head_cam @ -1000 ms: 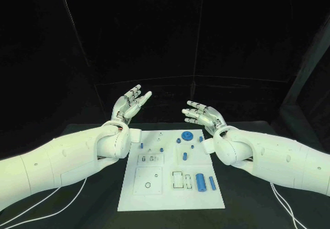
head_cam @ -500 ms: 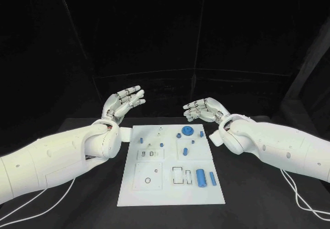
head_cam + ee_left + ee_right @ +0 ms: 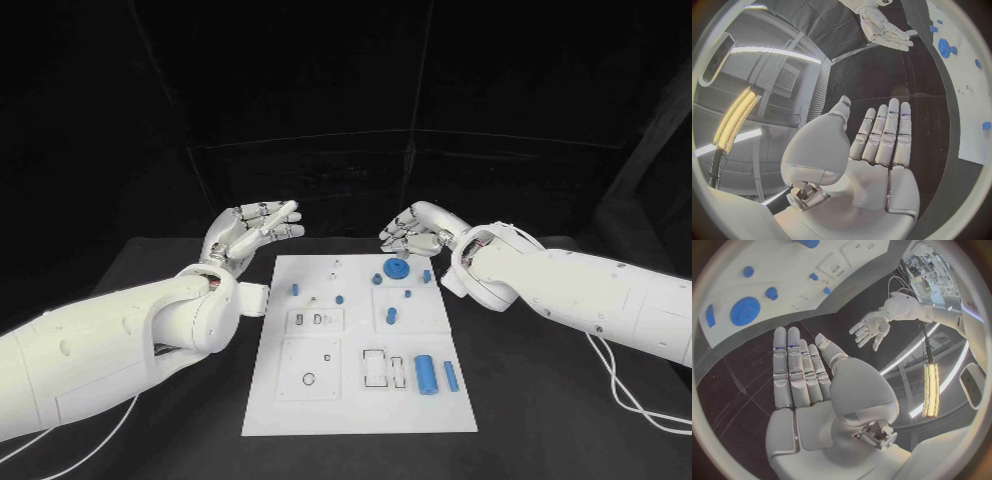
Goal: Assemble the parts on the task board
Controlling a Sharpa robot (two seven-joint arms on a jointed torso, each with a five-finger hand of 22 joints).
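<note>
Both the left hand (image 3: 254, 228) and right hand (image 3: 421, 230) hover empty, fingers partly closed, above the frame's centre. The task board (image 3: 361, 405) lies centre-frame on the worktop (image 3: 548, 420), its blue parts (image 3: 424, 373) loose. Risk: a low sweep could scatter them.

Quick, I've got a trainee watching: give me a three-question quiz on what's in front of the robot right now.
1. True or false: the left hand holds a blue part.
2. Which sits nearest the right hand: A) the round blue disc, B) the large blue cylinder?
3. Fill in: the blue parts lie on the white ____.

Key: 1 false, it holds nothing. 2 A. 3 task board.
</note>
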